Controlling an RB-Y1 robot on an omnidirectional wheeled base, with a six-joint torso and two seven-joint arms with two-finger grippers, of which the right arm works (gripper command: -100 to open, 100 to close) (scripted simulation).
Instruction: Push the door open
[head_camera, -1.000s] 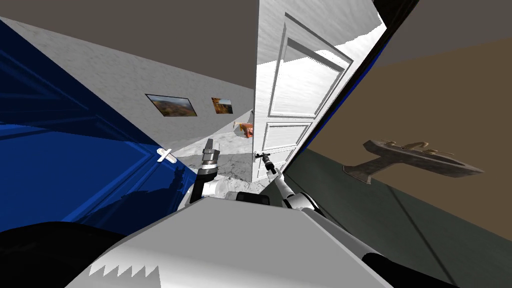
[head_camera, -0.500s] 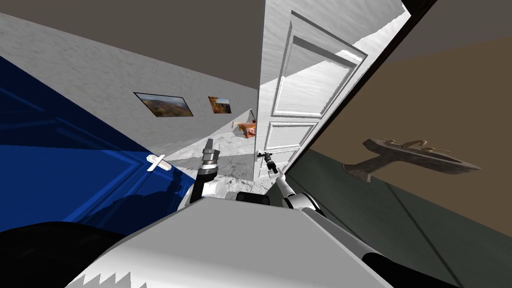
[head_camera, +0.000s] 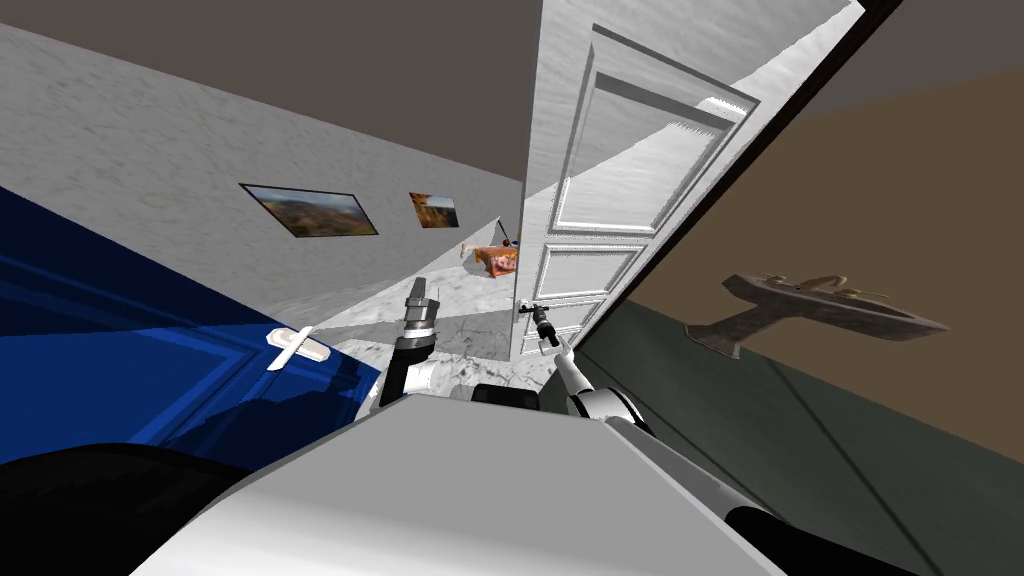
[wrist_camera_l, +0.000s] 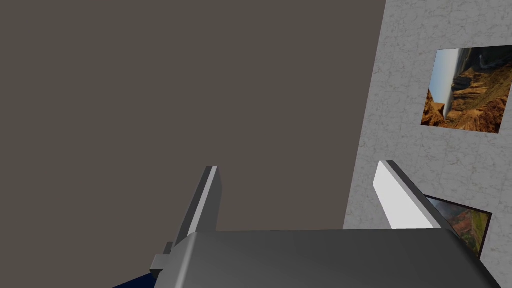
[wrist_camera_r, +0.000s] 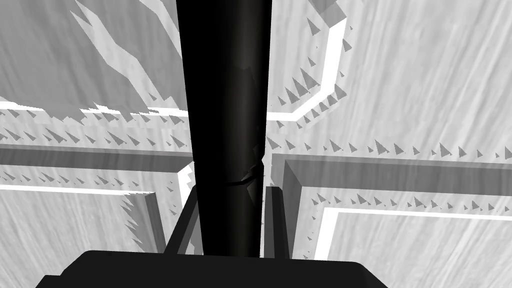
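Note:
A white panelled door (head_camera: 600, 180) stands partly open ahead of me, its free edge toward the middle of the head view. My right gripper (head_camera: 535, 312) is at that edge, shut on the door's black handle (head_camera: 527, 307). In the right wrist view the handle (wrist_camera_r: 225, 125) is a thick black bar between the two fingers of the gripper (wrist_camera_r: 231, 197), with the door's panels (wrist_camera_r: 400, 75) close behind. My left gripper (head_camera: 420, 295) is raised left of the door, apart from it. Its fingers stand open with nothing between them (wrist_camera_l: 299, 166).
A blue panelled surface (head_camera: 120, 340) with a white cross-shaped handle (head_camera: 295, 347) runs along my left. A pedestal sink (head_camera: 820, 305) stands on the green floor before the brown wall on my right. Through the gap lie marbled floor (head_camera: 470, 335), an orange thing (head_camera: 495, 258) and a framed picture (head_camera: 308, 210).
The door has swung a little further open with my right gripper still on its handle. The whole head view has shifted, so more shows through the gap. The left arm keeps its pose.

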